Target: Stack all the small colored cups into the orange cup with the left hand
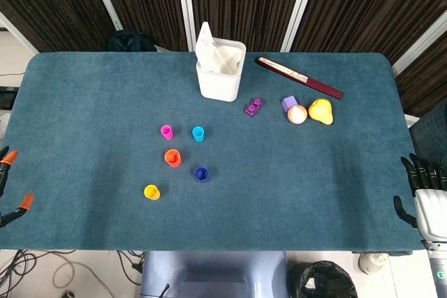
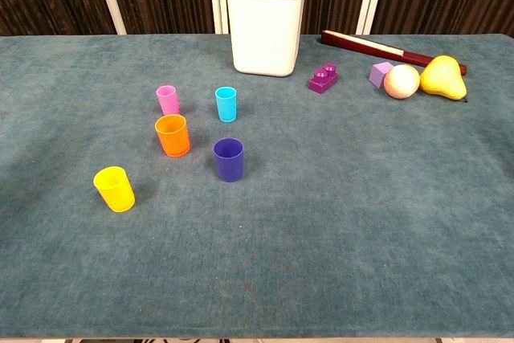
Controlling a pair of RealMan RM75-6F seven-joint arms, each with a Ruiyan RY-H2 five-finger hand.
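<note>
1. The orange cup is standing upright on the blue table, left of the frame's middle in the head view, with nothing stacked inside it.
2. Four smaller cups are standing upright around it, each apart from the others: the pink cup just above it in the frame, the light blue cup to the upper right, the dark blue cup to the lower right, and the yellow cup to the lower left.
3. In the chest view the orange cup is sitting between the pink cup and the yellow cup, with the dark blue cup on its right.
4. The left hand is showing only at the far left edge of the head view, well apart from the cups; two orange-tipped fingers are lying apart and holding nothing.
5. The right hand is held up at the far right edge, off the table's side, its dark fingers spreading upward and holding nothing.
6. A white box is standing near the table's upper middle, with a white piece sticking up out of it.
7. To its right are lying a dark red stick, a purple building brick, a small lilac block, a pale ball and a yellow pear; the ball is sitting between the block and the pear.
</note>
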